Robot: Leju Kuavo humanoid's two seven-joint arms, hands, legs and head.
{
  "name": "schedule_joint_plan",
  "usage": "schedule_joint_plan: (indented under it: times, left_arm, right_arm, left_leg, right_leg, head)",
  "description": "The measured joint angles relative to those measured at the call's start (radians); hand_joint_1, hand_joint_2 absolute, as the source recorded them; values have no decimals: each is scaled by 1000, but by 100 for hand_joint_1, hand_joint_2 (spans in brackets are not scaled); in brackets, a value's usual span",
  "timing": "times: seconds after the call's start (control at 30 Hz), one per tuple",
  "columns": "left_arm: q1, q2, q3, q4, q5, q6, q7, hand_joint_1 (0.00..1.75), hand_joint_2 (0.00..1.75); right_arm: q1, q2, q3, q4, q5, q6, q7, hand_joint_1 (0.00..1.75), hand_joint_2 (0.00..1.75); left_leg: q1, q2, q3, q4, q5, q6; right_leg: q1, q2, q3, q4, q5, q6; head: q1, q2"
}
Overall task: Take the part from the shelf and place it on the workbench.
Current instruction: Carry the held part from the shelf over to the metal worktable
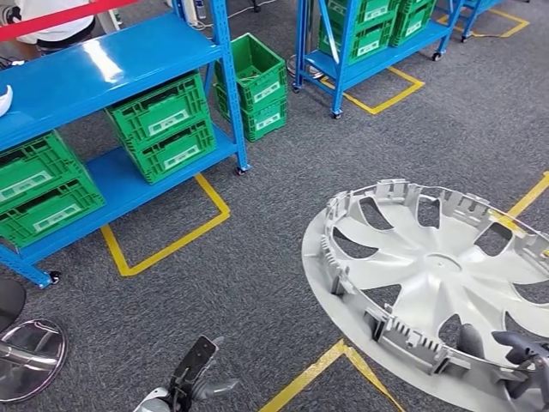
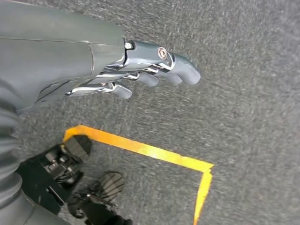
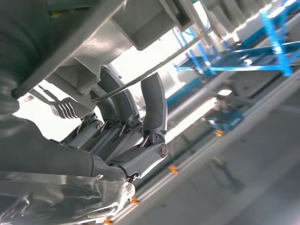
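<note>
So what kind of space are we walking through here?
Likely a factory or warehouse floor: blue steel shelves stacked with green crates, yellow tape bays on grey carpet, and the right hand carrying a silver wheel cover.

The wheel cover point(image 1: 434, 283) is plain silver-grey, and the dark grey fingers point(image 1: 518, 348) of the right hand point(image 1: 524, 360) hold its rim. Bright green crates point(image 1: 165, 124) with white labels sit on blue shelves point(image 1: 97, 69). The floor point(image 1: 272, 257) is speckled dark grey carpet marked with yellow tape lines point(image 1: 168, 245).
</note>
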Motion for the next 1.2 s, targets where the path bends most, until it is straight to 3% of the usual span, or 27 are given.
schedule_joint_plan:
  times: [0.07, 0.13, 0.17, 0.2, 0.23, 0.27, 0.33, 0.37, 0.43, 0.5, 0.53, 0.57, 0.63, 0.7, 0.73, 0.77, 0.83, 0.87, 0.9, 0.93, 1.0, 1.07, 1.17, 1.2]
  left_arm:
    - [-1, 1, 0, 0, -7, 0, 5, 0, 175]
    - [0, 4, 0, 0, -11, 0, 11, 0, 175]
    - [2, 6, 0, 0, -13, 0, 14, 0, 175]
    - [4, 7, 0, 0, -14, 1, 16, 0, 175]
    - [5, 8, 0, 0, -15, 2, 17, 0, 175]
    - [6, 7, 0, 0, -16, 3, 16, 0, 175]
    - [7, 5, 0, 0, -18, 10, 15, 0, 175]
    - [7, 2, 0, 0, -20, 14, 15, 0, 175]
    - [7, -1, 0, 0, -24, 19, 14, 0, 175]
    - [7, -7, 0, 0, -28, 20, 13, 0, 175]
    - [6, -10, 1, 0, -29, 20, 12, 0, 175]
    - [6, -14, 1, 0, -30, 20, 11, 0, 175]
    - [9, -17, 1, 0, -30, 18, 10, 0, 175]
    - [13, -17, 2, 0, -30, 18, 9, 0, 175]
    - [14, -17, 2, 0, -30, 17, 8, 0, 175]
    - [14, -18, 2, 0, -30, 17, 7, 0, 175]
    - [12, -16, 3, 0, -30, 16, 4, 0, 175]
    - [11, -14, 4, 0, -30, 16, 3, 0, 175]
    - [10, -13, 6, 0, -29, 16, 2, 0, 175]
    - [10, -12, 7, 0, -29, 15, 1, 0, 175]
    - [9, -14, 8, 0, -30, 12, 0, 0, 175]
    - [7, -16, 9, 0, -33, 10, -1, 0, 175]
    - [4, -21, 8, 0, -42, 12, 4, 0, 175]
    - [4, -22, 8, 0, -44, 14, 6, 0, 175]
  right_arm:
    - [-2, 0, 7, 0, 4, 0, 13, 175, 175]
    - [-4, 0, 16, 0, 6, 0, 21, 175, 175]
    - [-4, 0, 19, 0, 7, 0, 24, 175, 175]
    - [-4, 0, 21, 1, 8, 0, 27, 175, 175]
    - [-4, 0, 23, 1, 9, 0, 29, 175, 175]
    - [-4, 0, 24, 1, 10, 0, 31, 175, 175]
    - [-4, 0, 25, 1, 13, 0, 31, 175, 175]
    - [-5, 0, 25, 0, 14, 0, 30, 175, 175]
    - [-5, 1, 26, 0, 19, 0, 31, 175, 175]
    - [-3, 2, 26, -3, 24, 0, 33, 175, 175]
    - [-2, 2, 26, -4, 25, 0, 34, 175, 175]
    - [-3, 2, 27, -5, 26, 0, 34, 175, 175]
    - [-6, 2, 27, -7, 24, 0, 34, 175, 175]
    - [-6, 2, 28, -7, 21, 0, 31, 175, 175]
    - [-6, 2, 28, -7, 19, 0, 29, 175, 175]
    - [-6, 2, 28, -7, 18, 0, 28, 175, 175]
    - [-7, 2, 27, -7, 15, 0, 24, 175, 175]
    - [-9, 2, 27, -7, 12, 0, 21, 175, 175]
    - [-10, 2, 26, -7, 8, 0, 16, 175, 175]
    - [-10, 3, 25, -8, 2, 0, 8, 175, 175]
    - [-9, 3, 21, -8, -9, 0, -6, 175, 175]
    - [-9, 3, 19, -9, -13, 0, -12, 175, 175]
    - [-11, 3, 16, -10, -8, 0, 0, 175, 175]
    - [-11, 3, 15, -10, -5, 0, 4, 175, 175]
  left_leg:
    - [2, -19, -28, 62, -45, -9]
    - [3, -40, -95, 202, -114, -12]
    - [3, -44, -127, 266, -135, -11]
    - [2, -47, -145, 299, -137, -9]
    - [1, -49, -144, 291, -118, -5]
    - [0, -53, -124, 245, -82, 1]
    - [-7, -79, -58, 103, -8, 22]
    - [-9, -93, -32, 45, 11, 31]
    - [-16, -106, -12, -7, 19, 41]
    - [-14, -96, -3, -33, 31, 43]
    - [-10, -90, 2, -46, 39, 44]
    - [-5, -82, 7, -58, 46, 42]
    - [2, -62, 10, -65, 50, 40]
    - [8, -41, 11, -64, 48, 34]
    - [12, -32, 12, -62, 45, 28]
    - [18, -24, 14, -58, 41, 20]
    - [30, -12, 13, -39, 27, -5]
    - [34, -7, 10, -24, 18, -17]
    - [35, -4, 6, -12, 11, -26]
    - [35, -3, 2, -5, 9, -32]
    - [39, -3, 0, -2, 7, -39]
    - [42, -16, -19, 40, -28, -38]
    - [32, -40, -115, 243, -127, -24]
    - [28, -44, -143, 295, -140, -17]
  right_leg:
    - [-3, 11, -4, -2, 5, -13]
    - [-2, 24, -11, -2, 9, -20]
    - [-1, 32, -14, -2, 10, -22]
    - [0, 41, -15, -2, 11, -23]
    - [1, 49, -16, -2, 13, -24]
    - [2, 58, -16, -2, 14, -23]
    - [2, 74, -16, -2, 17, -20]
    - [1, 81, -19, -1, 19, -17]
    - [-4, 94, -25, -6, 26, -5]
    - [-8, 102, -28, -17, 35, 7]
    - [-6, 93, -35, -11, 28, 12]
    - [-5, 78, -50, 18, 9, 17]
    - [-7, 41, -105, 139, -58, 29]
    - [-17, 25, -152, 246, -98, 46]
    - [-23, 21, -150, 250, -92, 55]
    - [-31, 15, -126, 213, -68, 65]
    - [-46, -6, -48, 86, -18, 91]
    - [-50, -11, -21, 41, -6, 91]
    - [-51, -12, -10, 22, -5, 85]
    - [-49, -5, -14, 26, -11, 71]
    - [-45, 8, -26, 37, -12, 44]
    - [-39, 19, -32, 41, -13, 27]
    - [-30, 36, -36, 37, -7, 10]
    - [-26, 45, -38, 36, -6, 7]
  head:
    - [-2, 0]
    - [-3, 0]
    - [-3, 0]
    - [-3, 0]
    - [-3, 0]
    - [-3, 0]
    - [-3, 0]
    - [-3, 0]
    - [-6, 0]
    - [-9, 0]
    - [-9, 0]
    - [-5, 0]
    - [4, 0]
    - [7, 0]
    - [7, 0]
    - [7, 0]
    - [10, 0]
    - [11, 0]
    - [12, 0]
    - [10, 0]
    - [1, 0]
    - [-6, 0]
    - [-11, 0]
    - [-12, 0]
